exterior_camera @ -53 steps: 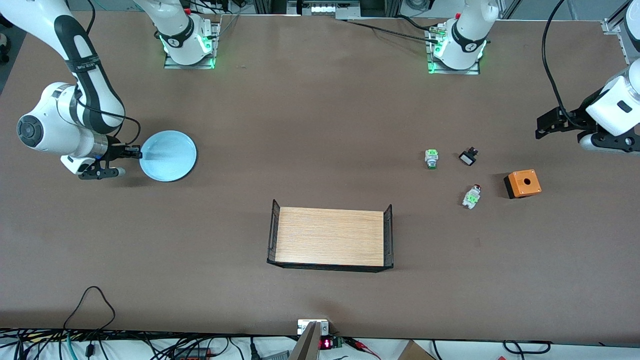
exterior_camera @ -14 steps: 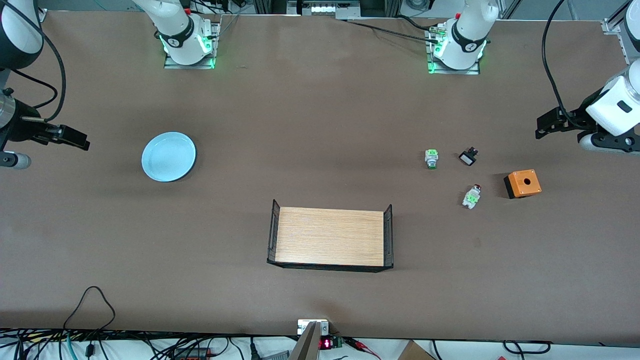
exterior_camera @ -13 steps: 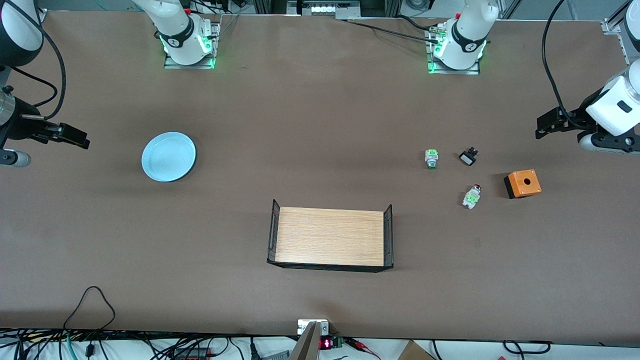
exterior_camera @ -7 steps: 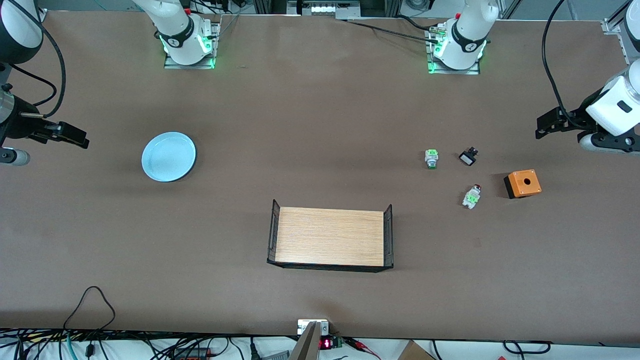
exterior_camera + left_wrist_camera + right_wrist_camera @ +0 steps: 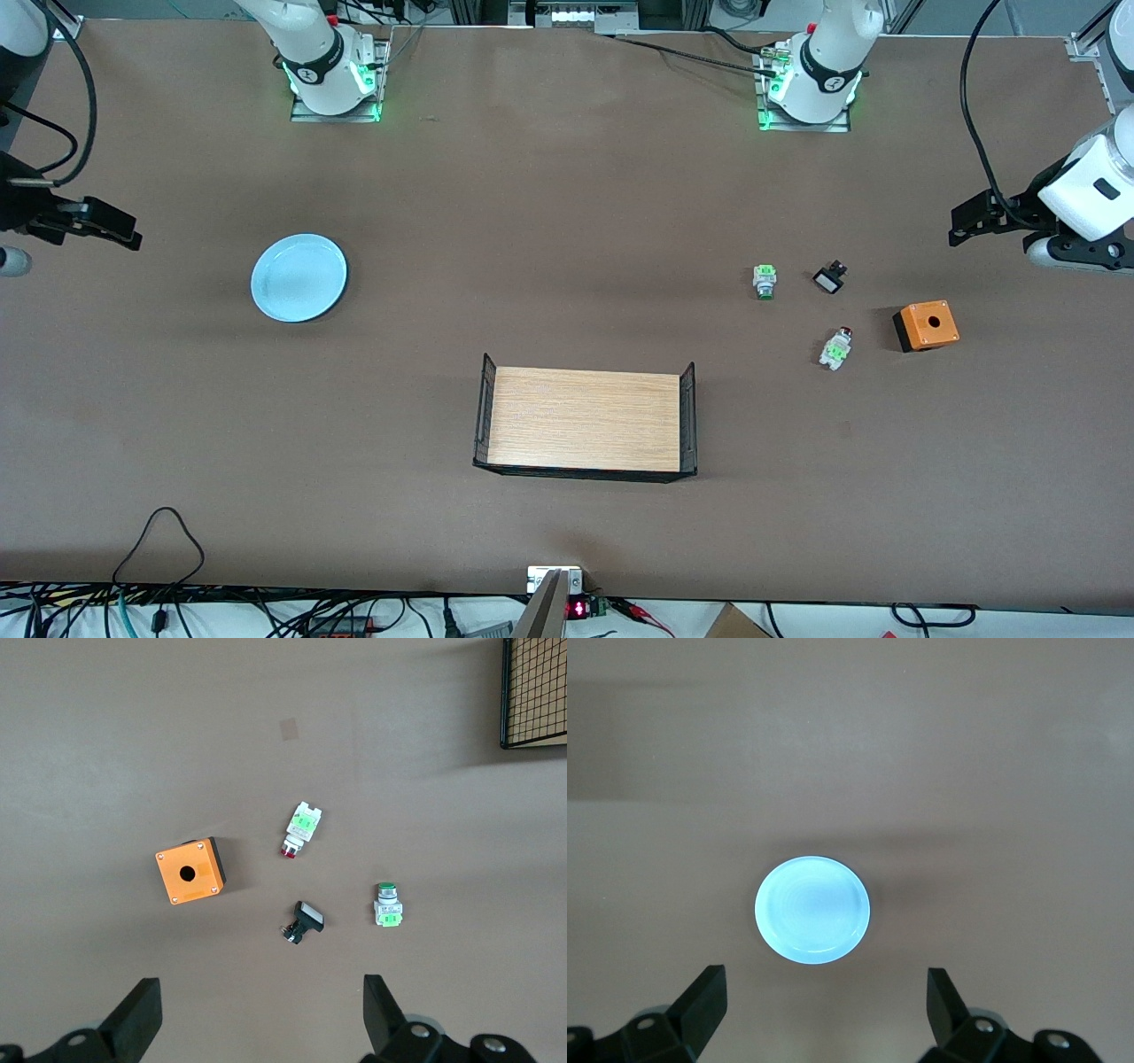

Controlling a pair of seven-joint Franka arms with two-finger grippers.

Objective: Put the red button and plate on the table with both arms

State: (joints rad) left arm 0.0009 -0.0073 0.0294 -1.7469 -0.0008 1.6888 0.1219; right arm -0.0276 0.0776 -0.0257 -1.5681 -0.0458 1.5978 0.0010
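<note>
Front view: plate (image 5: pixel 299 277), red button (image 5: pixel 835 348) on table (image 5: pixel 567 221), unlabelled

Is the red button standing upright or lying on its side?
On its side: the red button lies flat on the table, red cap toward the orange box, green block at its other end.

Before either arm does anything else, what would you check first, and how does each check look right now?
1. Plate flat on the table: ok.
2. Red button on the table, free of any grip: ok.
3. Right gripper open, empty, above the plate: ok.
4. Left gripper open, empty, above the small parts: ok.
5. Green-capped button and orange box apart from the red button: ok.
</note>
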